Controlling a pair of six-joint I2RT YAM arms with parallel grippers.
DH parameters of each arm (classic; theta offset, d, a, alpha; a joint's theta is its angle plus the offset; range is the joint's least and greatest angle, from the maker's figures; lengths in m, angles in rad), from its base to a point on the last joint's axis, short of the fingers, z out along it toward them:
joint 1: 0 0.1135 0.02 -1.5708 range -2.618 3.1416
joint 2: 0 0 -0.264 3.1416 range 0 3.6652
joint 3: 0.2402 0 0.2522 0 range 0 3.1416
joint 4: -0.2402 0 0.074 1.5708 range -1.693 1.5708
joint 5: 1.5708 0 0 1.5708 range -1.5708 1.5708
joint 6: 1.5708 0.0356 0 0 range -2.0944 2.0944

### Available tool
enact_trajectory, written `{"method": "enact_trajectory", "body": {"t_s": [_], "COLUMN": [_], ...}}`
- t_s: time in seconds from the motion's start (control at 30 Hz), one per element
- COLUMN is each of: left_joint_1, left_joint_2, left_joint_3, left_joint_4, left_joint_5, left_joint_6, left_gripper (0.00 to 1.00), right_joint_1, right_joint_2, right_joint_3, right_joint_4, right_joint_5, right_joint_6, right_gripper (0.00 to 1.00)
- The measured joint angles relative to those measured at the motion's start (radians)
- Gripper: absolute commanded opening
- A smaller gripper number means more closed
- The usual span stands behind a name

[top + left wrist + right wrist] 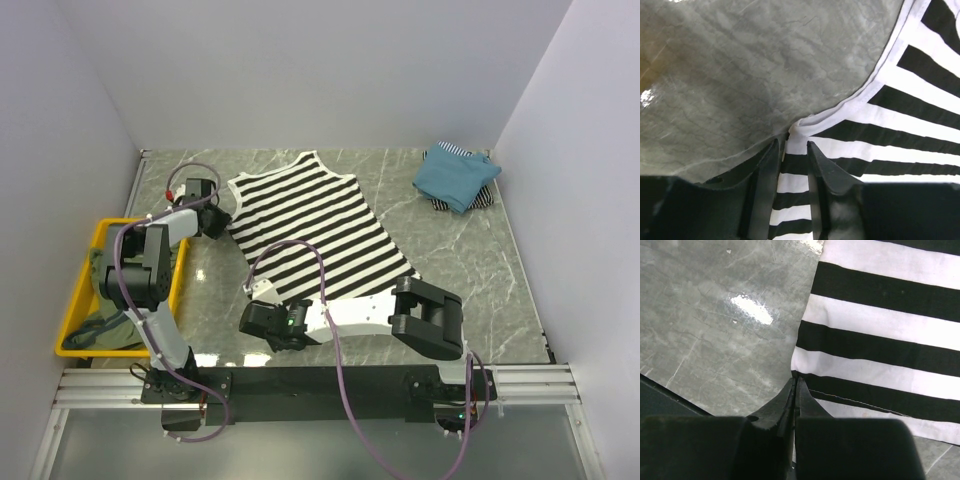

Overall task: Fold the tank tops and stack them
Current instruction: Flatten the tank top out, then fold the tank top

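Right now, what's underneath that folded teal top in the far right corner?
A striped garment pokes out beneath the folded teal top, showing at its far and near edges. The rest is covered, so how many pieces lie under there is unclear.

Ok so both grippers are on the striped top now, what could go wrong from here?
The right gripper pinches only the very hem corner of the striped tank top, so the cloth could slip out on a lift. The left gripper is closing on just a strap edge, so the fold may come out skewed. The right arm's cable drapes over the cloth and might drag it.
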State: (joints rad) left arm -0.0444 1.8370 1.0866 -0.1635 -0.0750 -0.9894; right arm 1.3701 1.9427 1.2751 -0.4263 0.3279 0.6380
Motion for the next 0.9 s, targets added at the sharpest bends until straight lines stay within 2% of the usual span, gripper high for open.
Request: {"method": "enact_trajectory", "body": {"t_s": [0.33, 0.47, 0.57, 0.63, 0.67, 0.9], "left_joint_1": [0.0, -0.003, -0.009, -0.016, -0.018, -0.031], "left_joint_2": [0.031, 0.053, 0.065, 0.07, 0.071, 0.067], "left_joint_3": [0.027, 0.049, 0.061, 0.064, 0.064, 0.064], "left_joint_4": [0.002, 0.002, 0.002, 0.003, 0.005, 0.006], "left_joint_5": [-0.027, -0.05, -0.073, -0.089, -0.098, -0.129], "left_joint_6": [-0.002, -0.002, -0.002, -0.003, -0.004, -0.001], "left_gripper": [0.33, 0.27, 0.19, 0.09, 0.01, 0.01], "right_joint_1": [0.0, 0.0, -0.003, -0.006, -0.007, -0.013], "right_joint_2": [-0.024, -0.048, -0.06, -0.064, -0.066, -0.092], "right_joint_3": [-0.034, -0.06, -0.071, -0.073, -0.073, -0.087], "right_joint_4": [0.026, 0.028, 0.034, 0.036, 0.037, 0.044], "right_joint_5": [-0.015, -0.032, -0.042, -0.048, -0.05, -0.064], "right_joint_6": [0.001, 0.005, 0.008, 0.009, 0.01, 0.012], "right_gripper": [0.0, 0.0, 0.0, 0.0, 0.0, 0.0]}}
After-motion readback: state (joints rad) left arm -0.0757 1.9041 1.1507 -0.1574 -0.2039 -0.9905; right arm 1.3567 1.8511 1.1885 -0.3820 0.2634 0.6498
